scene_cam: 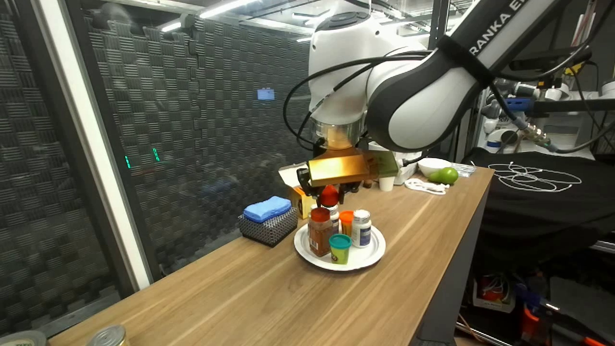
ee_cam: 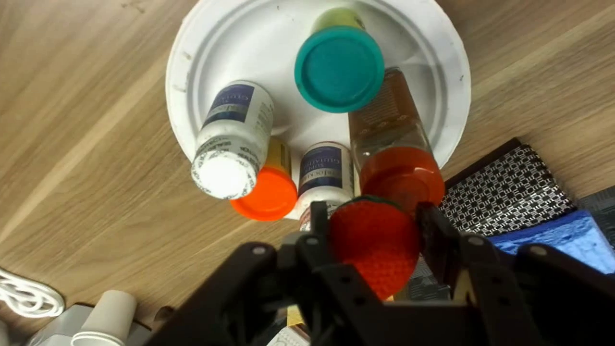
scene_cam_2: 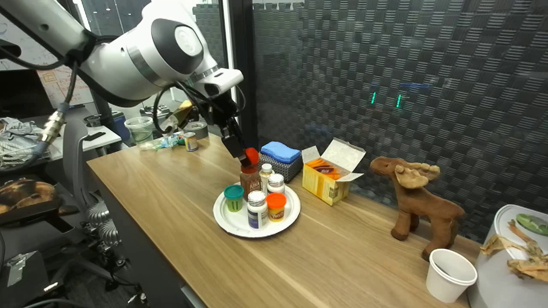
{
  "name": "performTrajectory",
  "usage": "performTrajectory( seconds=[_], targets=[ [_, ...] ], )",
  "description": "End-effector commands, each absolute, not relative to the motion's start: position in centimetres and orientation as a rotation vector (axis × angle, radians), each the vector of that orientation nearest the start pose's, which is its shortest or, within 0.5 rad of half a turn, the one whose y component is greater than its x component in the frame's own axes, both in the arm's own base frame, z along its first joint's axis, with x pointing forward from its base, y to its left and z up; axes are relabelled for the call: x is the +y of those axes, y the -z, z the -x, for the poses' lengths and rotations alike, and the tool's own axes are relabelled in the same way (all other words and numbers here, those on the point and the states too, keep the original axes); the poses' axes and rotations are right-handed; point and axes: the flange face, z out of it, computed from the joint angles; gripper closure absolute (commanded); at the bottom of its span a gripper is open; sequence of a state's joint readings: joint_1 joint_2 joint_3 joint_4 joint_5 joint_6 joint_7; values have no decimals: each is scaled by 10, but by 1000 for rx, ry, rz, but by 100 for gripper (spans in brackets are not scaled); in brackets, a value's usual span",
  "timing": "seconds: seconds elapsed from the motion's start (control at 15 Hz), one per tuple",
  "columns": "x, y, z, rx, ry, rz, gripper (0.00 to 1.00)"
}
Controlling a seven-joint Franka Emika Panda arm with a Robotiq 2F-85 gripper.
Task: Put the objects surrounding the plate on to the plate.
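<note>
The fingers pinch the ball, which hangs close by the cap of the brown bottle; whether the two touch I cannot tell. Read the plate as a clock, twelve topmost in the wrist view: cup at twelve, brown bottle at four, one white bottle at six, tub at seven, another white bottle at eight, bare plate near ten. Raise the ball well over the caps, carry it to that gap, lower until it rests, then part the fingers slowly, as it may roll. Outside, at four: the patterned box.
</note>
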State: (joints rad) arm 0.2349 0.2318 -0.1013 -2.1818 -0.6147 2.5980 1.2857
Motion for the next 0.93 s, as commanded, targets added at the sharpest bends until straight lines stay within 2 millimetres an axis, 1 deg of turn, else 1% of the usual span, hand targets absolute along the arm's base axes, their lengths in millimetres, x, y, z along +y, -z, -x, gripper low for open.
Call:
performTrajectory(
  seconds=[0.0, 0.13, 0.27, 0.6, 0.87],
  targets=[
    [80, -307, -572, 1042, 670, 3014, 76],
    [72, -314, -570, 1072, 667, 2978, 76],
    [64, -315, -567, 1113, 653, 2948, 76],
    [62, -299, -558, 1083, 532, 2986, 76],
    [62, -295, -553, 1086, 500, 2994, 76]
  ],
)
